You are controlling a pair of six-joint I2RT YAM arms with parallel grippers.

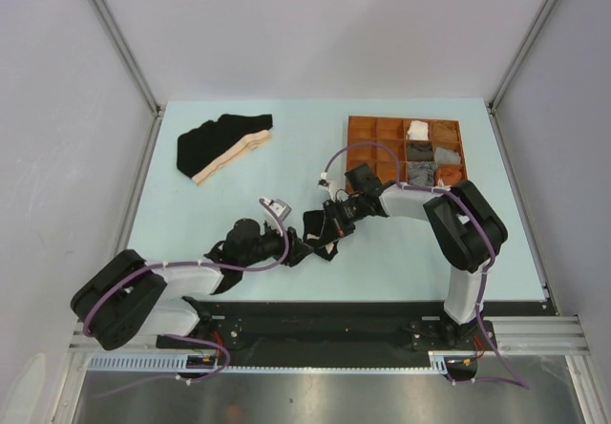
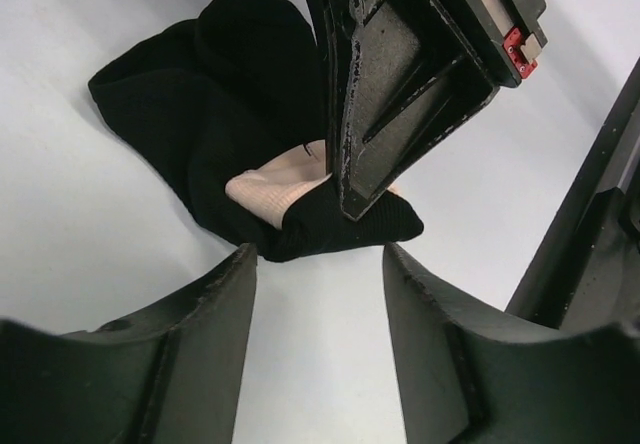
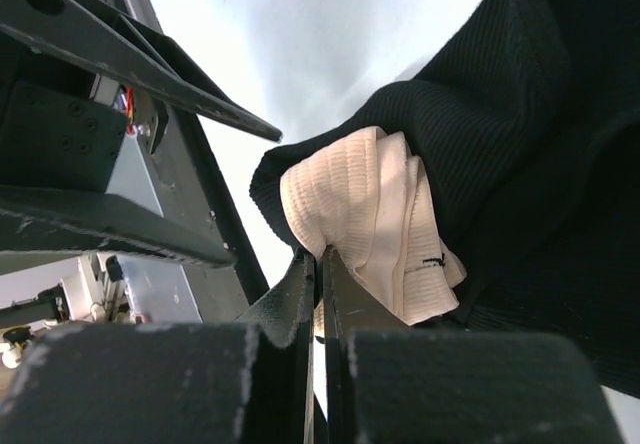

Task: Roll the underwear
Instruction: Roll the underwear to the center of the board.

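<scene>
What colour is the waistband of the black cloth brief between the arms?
Pale beige ribbed waistband; clearest in the right wrist view.

No text, brand, number or sign is showing legibly in any view. A tiny dark mark (image 3: 432,260) is sitting on the beige ribbed waistband (image 3: 350,204) of the black knitted cloth brief (image 3: 520,114), but it is appearing too small to read as lettering.
</scene>
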